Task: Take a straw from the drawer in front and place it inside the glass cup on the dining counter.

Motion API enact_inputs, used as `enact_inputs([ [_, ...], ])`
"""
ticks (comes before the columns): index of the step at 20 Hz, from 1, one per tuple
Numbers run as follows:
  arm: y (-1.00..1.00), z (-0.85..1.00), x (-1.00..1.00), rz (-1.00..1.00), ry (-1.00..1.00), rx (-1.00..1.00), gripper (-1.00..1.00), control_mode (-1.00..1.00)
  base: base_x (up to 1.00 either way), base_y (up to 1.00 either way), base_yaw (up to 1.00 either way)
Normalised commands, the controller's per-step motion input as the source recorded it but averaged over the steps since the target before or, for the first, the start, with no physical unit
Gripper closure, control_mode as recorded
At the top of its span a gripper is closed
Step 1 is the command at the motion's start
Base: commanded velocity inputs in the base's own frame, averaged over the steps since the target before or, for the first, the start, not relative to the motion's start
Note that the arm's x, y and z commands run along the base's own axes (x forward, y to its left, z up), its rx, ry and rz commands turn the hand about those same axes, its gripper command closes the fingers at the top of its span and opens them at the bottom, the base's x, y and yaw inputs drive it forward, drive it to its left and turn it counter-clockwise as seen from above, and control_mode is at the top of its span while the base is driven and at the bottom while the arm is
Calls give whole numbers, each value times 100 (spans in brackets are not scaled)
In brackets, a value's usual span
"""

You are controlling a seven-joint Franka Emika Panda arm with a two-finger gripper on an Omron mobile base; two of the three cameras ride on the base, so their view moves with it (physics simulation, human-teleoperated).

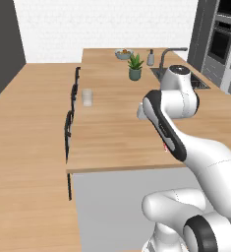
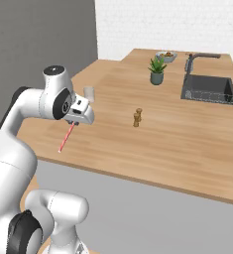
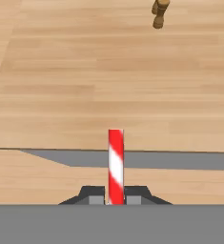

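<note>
Straw (image 3: 116,164), thin and straight with red and pale stripes, is clamped between the two dark fingertips of the gripper (image 3: 116,196) and hangs slanted from it (image 2: 67,137) above the near edge of the dining counter (image 2: 177,144). Farther along the light wood stands the glass cup (image 2: 89,94), clear and slightly tapered, with two small brown shakers (image 2: 137,117) to its right.

potted plant (image 2: 157,70), bowl (image 2: 166,55), brown shakers (image 2: 137,117), faucet (image 2: 197,60)

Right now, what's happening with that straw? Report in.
Gripper shut on straw, above dining counter. Glass cup stands beyond, empty. Shakers off to the side.
</note>
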Motion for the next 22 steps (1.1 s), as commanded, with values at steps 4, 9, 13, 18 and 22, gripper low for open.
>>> enact_inputs([
  [4,0,0,0,0,0,0,100,100,0,100,-1],
  [9,0,0,0,0,0,0,100,100,0,100,-3],
  [13,0,0,0,0,0,0,100,100,0,100,-8],
  [18,0,0,0,0,0,0,100,100,8,100,-17],
  [22,0,0,0,0,0,0,100,100,38,100,-37],
])
